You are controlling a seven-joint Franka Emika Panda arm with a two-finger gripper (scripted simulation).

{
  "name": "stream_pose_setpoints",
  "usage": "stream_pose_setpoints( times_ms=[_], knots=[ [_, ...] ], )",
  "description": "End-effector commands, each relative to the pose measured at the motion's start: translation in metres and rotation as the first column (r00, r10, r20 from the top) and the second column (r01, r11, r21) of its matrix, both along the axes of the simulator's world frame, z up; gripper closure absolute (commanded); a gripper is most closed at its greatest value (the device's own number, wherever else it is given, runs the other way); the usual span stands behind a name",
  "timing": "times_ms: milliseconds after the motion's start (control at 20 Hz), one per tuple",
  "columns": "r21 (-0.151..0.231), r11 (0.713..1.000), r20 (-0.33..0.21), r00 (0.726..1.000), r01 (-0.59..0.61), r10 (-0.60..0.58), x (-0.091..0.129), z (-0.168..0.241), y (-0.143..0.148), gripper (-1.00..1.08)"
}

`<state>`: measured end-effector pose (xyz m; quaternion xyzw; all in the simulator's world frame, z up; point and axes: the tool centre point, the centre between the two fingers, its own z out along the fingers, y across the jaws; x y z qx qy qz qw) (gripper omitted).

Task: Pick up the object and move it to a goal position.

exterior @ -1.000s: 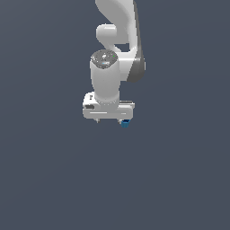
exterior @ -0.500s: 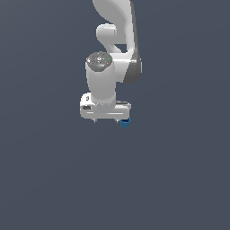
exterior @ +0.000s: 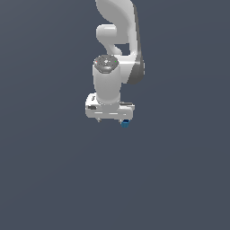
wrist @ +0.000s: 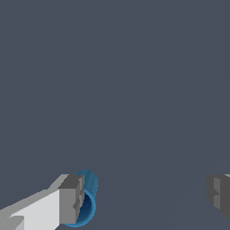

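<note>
The object is a tiny bright blue short cylinder with a darker hollow top. In the wrist view it sits right beside one grey fingertip, on its inner side and partly hidden by it. The other fingertip is far from it. My white gripper is open, jaws wide apart, nothing held. In the exterior view the gripper points down, and the cylinder peeks out below the hand's end on the exterior view's right. Whether the finger touches it I cannot tell.
A plain dark grey surface fills both views. The white arm rises above the hand. No goal marker shows.
The hand and wrist have shifted slightly sideways over the last second. The blue cylinder has stayed in the same spot. The jaws stay open.
</note>
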<state>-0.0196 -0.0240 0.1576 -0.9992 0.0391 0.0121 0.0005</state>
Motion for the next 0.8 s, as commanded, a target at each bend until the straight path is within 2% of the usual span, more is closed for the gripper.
stream_pose_setpoints(
  times_ms=[0, 750],
  knots=[
    [-0.001, 1.0, 0.002, 1.0, 0.021, -0.021, -0.005, -0.006, 0.008, -0.92],
    [-0.003, 0.977, 0.02, 0.977, 0.212, -0.212, -0.062, -0.056, 0.07, -0.92]
  ],
)
